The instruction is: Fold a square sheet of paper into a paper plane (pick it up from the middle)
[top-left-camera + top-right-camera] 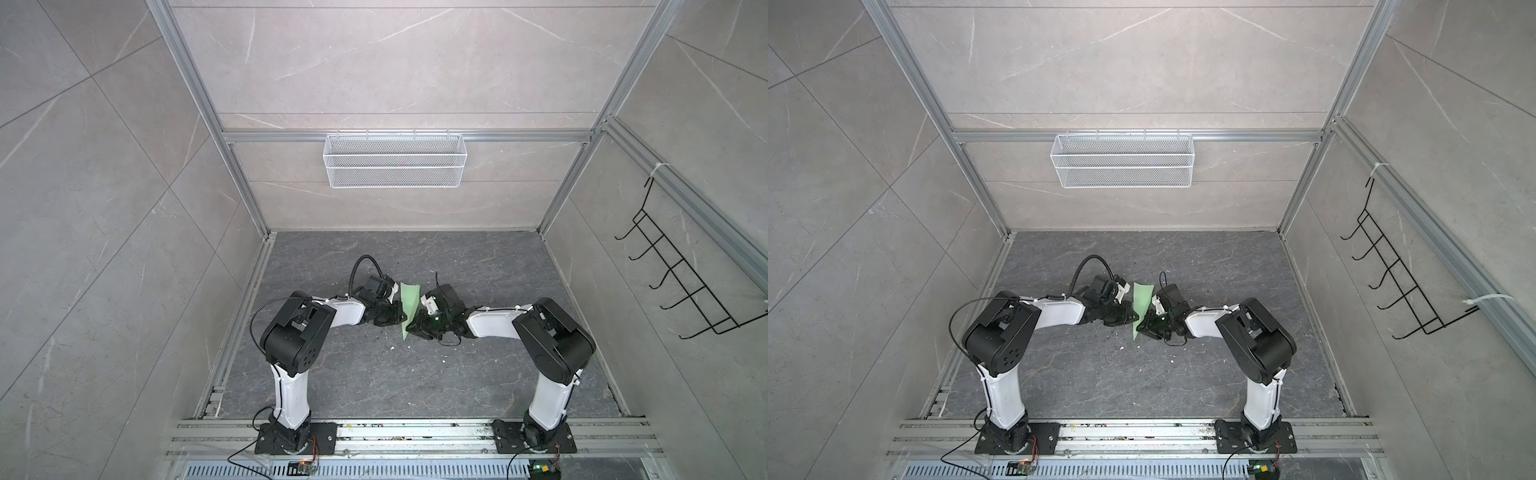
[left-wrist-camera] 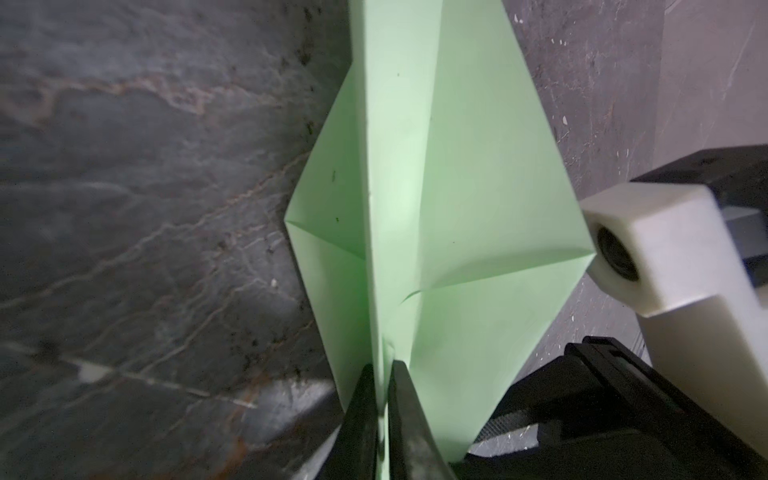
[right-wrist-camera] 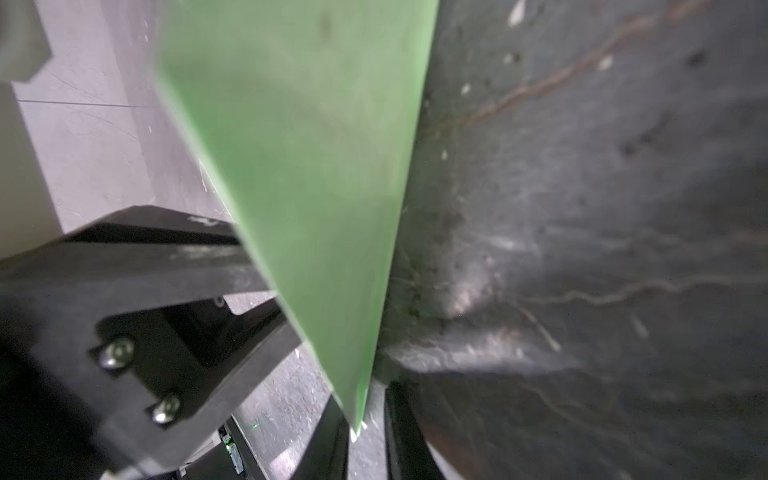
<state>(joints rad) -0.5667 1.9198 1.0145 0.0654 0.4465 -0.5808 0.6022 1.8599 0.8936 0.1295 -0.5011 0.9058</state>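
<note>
Plane (image 2: 457,187) pinched in L end effector (image 2: 383,368).

Dark grey veined counter (image 1: 357,382) carries a few small white flecks (image 1: 392,347), perhaps paper scraps, near its middle.

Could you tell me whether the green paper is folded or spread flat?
Folded: the paper shows sharp creases and overlapping flaps narrowing to a point.

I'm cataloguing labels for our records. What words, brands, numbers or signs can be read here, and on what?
No text can be read anywhere.
Green paper: no print.
Black bracket: a pale mark, too blurred to read.
Small circuit board by the rail: too small to read.
</note>
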